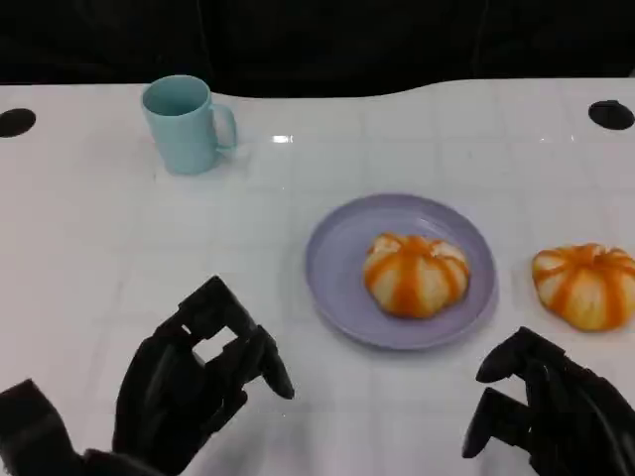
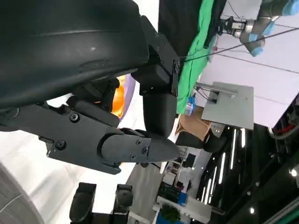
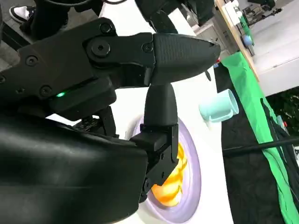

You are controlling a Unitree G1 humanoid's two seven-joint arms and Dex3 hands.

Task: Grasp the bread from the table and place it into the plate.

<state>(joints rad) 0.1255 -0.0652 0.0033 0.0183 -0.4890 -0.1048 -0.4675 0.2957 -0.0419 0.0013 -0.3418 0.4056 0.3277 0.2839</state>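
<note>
Sitting on the plate (image 1: 327,260) is one bread (image 1: 415,274); another bread (image 1: 585,285) lies beside it; left hand (image 1: 193,382) and right hand (image 1: 551,412) hover empty, fingers nearly closed.

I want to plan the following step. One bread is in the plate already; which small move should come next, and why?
Probably move the right robot hand forward toward the second bread. That bread lies on the table right of the plate, just ahead of this robot hand, which holds nothing.

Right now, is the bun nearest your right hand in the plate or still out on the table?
Out. That bun lies on the white table, apart from the purple plate.
</note>
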